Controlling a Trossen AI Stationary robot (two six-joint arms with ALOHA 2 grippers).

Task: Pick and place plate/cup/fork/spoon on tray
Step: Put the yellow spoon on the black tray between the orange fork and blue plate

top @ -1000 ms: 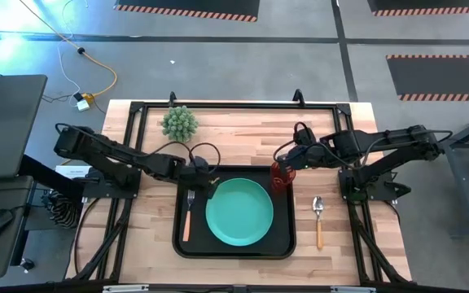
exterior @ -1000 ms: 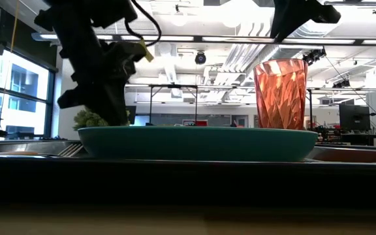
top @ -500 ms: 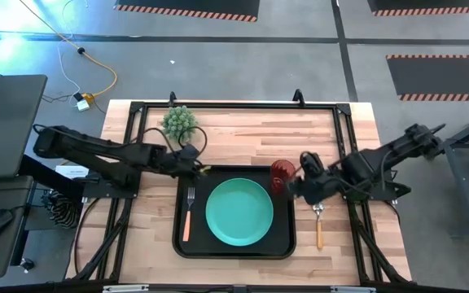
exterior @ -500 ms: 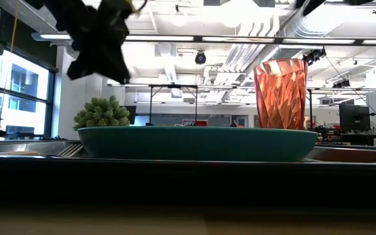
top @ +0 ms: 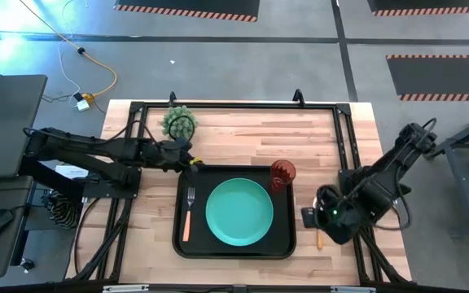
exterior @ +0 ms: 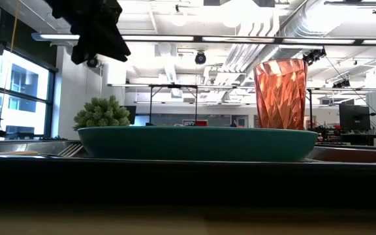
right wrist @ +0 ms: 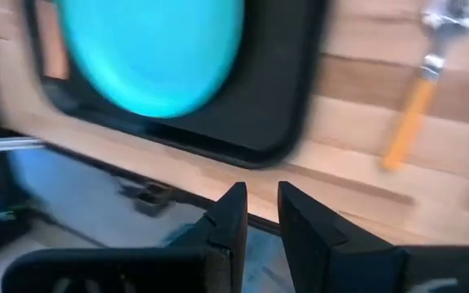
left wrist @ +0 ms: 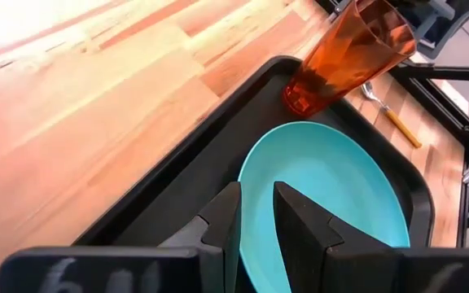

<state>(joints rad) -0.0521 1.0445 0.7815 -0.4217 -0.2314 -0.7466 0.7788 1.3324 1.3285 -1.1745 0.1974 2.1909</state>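
The black tray (top: 286, 244) lies at the table's middle near side. On it lie the teal plate (top: 239, 213) and, left of it, the fork (top: 189, 216). The red-orange cup (top: 282, 173) stands upright in the tray's far right corner. The spoon (right wrist: 418, 89) lies on the wood right of the tray; in the high view my right arm hides all but its handle end (top: 319, 241). My left gripper (top: 191, 161) hangs slightly open and empty above the tray's far left corner. My right gripper (top: 309, 218) is slightly open and empty, above the table by the tray's right rim.
A spiky green potted plant (top: 179, 122) stands at the far left of the table, just behind my left arm. Bare wood lies beyond the tray and to its right. A dark frame rail (top: 234, 106) runs along the table's far edge.
My right gripper has left the cup and swung toward the table's near right, over the spoon. The cup stays upright on the tray. My left gripper has drawn back from the fork toward the table's left and far side and has risen.
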